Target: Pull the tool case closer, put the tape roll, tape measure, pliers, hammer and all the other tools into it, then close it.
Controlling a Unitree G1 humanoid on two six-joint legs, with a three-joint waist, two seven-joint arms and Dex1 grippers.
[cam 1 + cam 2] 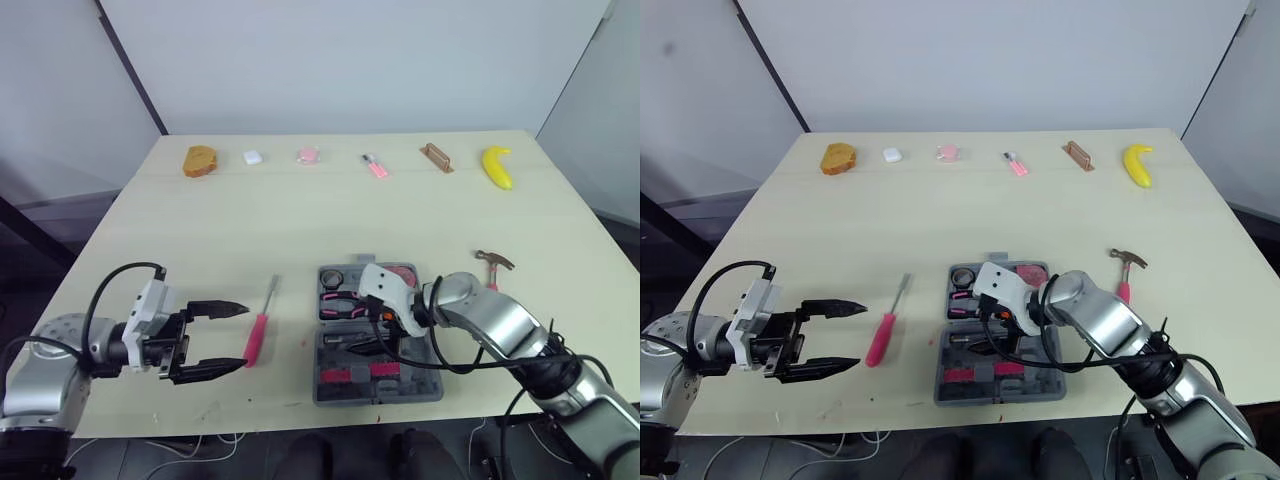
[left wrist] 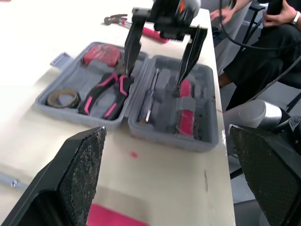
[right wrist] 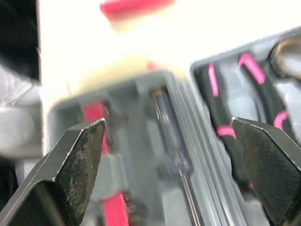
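Pale matte wood formed the table (image 1: 300, 220), with plain white walls behind it. We judged the task well along. The tool case (image 1: 415, 382), grey hard plastic in two shallow hinged halves with moulded recesses, lay open near the front edge, directly beneath the right gripper (image 2: 153, 80). That gripper's two black fingers were spread wide and held nothing, their tips one over each half of the case.

In one half sat three things, each in its own recess:
- the tape roll (image 2: 51, 97), a flat brownish ring
- the tape measure (image 2: 99, 54), a squat red block
- the pliers (image 2: 106, 92), steel-nosed with glossy pink-and-black grips

A slim steel screwdriver (image 2: 150, 96) lay between the fingers. By one tip was a pink-handled tool (image 2: 186, 113) that we could not identify, possibly a knife.

By our reckoning, two tools were left. The hammer (image 1: 493, 262), with a dark claw head and a pink handle, lay on the table off the right gripper's outer side, clear of the case. A pink-handled screwdriver (image 1: 262, 322) with a thin steel shaft lay just past the fingertips of the left gripper (image 1: 240, 337), between it and the case. The left gripper was wide open and empty. After those two, the case had yet to be closed.
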